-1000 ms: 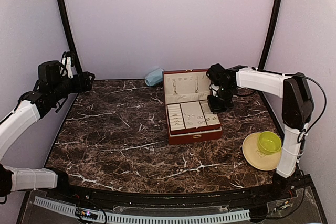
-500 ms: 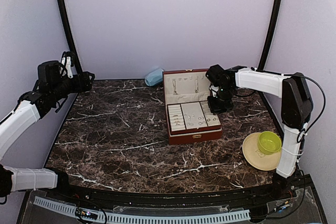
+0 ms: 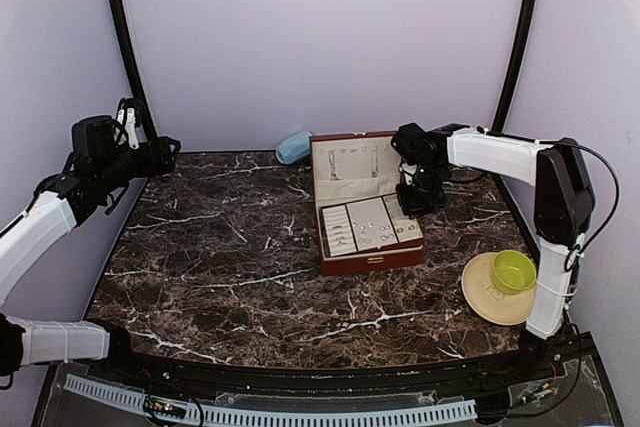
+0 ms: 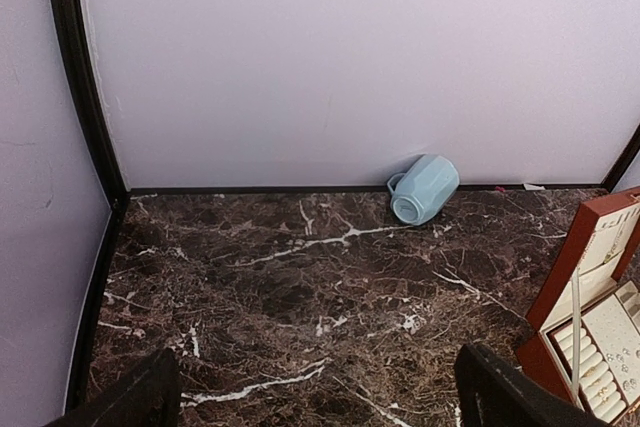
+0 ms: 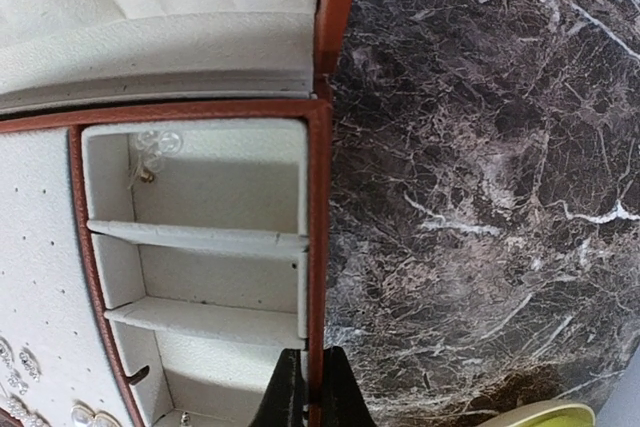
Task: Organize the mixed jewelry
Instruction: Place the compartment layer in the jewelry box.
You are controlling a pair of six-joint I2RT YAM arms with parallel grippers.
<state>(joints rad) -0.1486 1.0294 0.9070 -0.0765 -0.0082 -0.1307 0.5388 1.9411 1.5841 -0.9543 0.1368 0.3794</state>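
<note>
The red-brown jewelry box (image 3: 370,257) stands open at mid-table, lid upright. Its cream-lined tray holds the mixed jewelry (image 3: 383,235), tiny shiny pieces in the middle panel. In the right wrist view a small earring (image 5: 148,175) lies in the top compartment, and more pieces (image 5: 20,362) sit on the dotted panel at the lower left. My right gripper (image 5: 312,387) is shut on the box's right wall (image 5: 318,247), one finger inside and one outside; in the top view it (image 3: 413,202) sits at the box's right rear. My left gripper (image 3: 165,152) hangs open at the far left, nothing between its fingers (image 4: 140,402).
A pale blue cup (image 3: 293,147) lies on its side by the back wall, also in the left wrist view (image 4: 423,188). A yellow plate (image 3: 490,297) with a green bowl (image 3: 513,271) sits at the front right. Black frame posts stand at both back corners.
The right gripper has drifted slightly left while holding the box wall, and the box's right side has turned a little. The left arm has not moved.
</note>
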